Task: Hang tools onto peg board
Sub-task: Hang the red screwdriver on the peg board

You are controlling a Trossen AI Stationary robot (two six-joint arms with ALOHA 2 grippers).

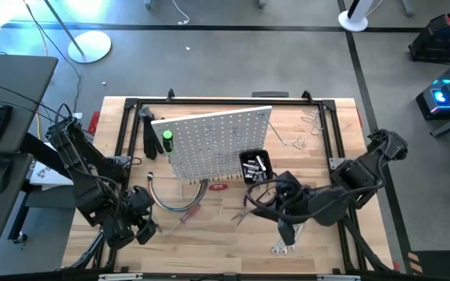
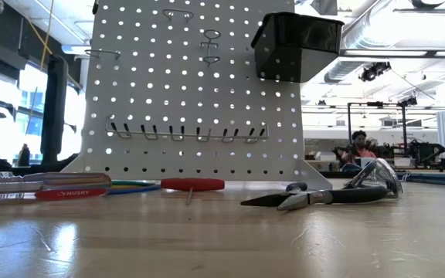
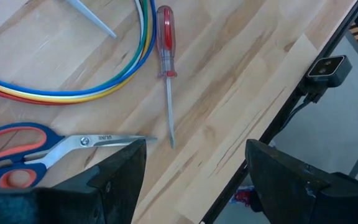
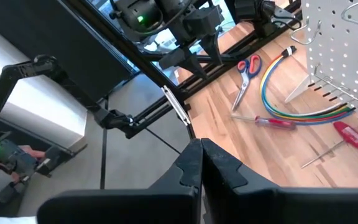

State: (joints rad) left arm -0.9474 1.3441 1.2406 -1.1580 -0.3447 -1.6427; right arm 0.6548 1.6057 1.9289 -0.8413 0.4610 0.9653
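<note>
Hovering our left gripper [image 3: 194, 168] open-jawed high over the scissors [image 3: 36, 149] at the table's near left, we are judging the pick-up as the step ahead, descending and closing on them before reaching for the peg board [image 1: 213, 140], while our right gripper [image 4: 201, 165] is waiting shut at near right.

The white peg board [image 1: 213, 140] stands tilted well ahead of both hands. Red-handled scissors [image 3: 39, 146] and a red screwdriver [image 3: 165, 59] lie flat well beneath the open left hand [image 3: 194, 168]. Black-handled pliers [image 2: 323, 197] lie beside the right hand.
</note>
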